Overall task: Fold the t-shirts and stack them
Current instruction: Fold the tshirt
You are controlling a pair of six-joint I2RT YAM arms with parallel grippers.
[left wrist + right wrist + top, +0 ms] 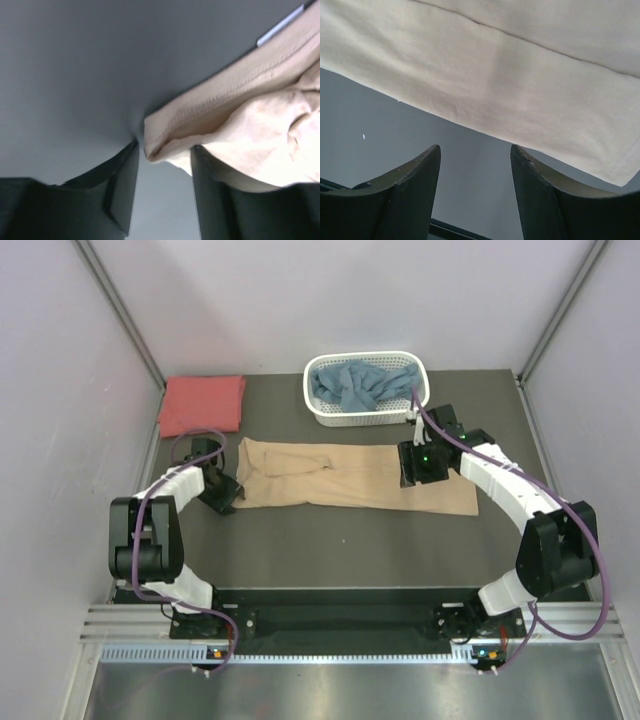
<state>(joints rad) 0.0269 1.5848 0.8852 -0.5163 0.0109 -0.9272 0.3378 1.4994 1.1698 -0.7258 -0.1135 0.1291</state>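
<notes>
**Top view.** The white lattice basket (318, 412) stands at upper centre of the table (350, 540). It holds one thing, the dusty blue t-shirt (355, 385), crumpled and filling it to the rim. The coral-red t-shirt (202, 405) lies folded flat at upper left, outside the basket and well apart from it. The tan t-shirt (340, 485) lies in a long band across the middle of the frame, just below the basket. My left claw (222, 495) sits at the band's left end. My right claw (412, 465) sits over its upper right part, near the basket.

**Left wrist view.** My left claw stands partly wide. The stitched corner of the tan t-shirt lies between the fingertips, not clamped.

**Right wrist view.** My right claw stands partly wide and holds nothing. Bare table shows between the fingers, and the tan t-shirt's edge crosses the frame just beyond the tips.
</notes>
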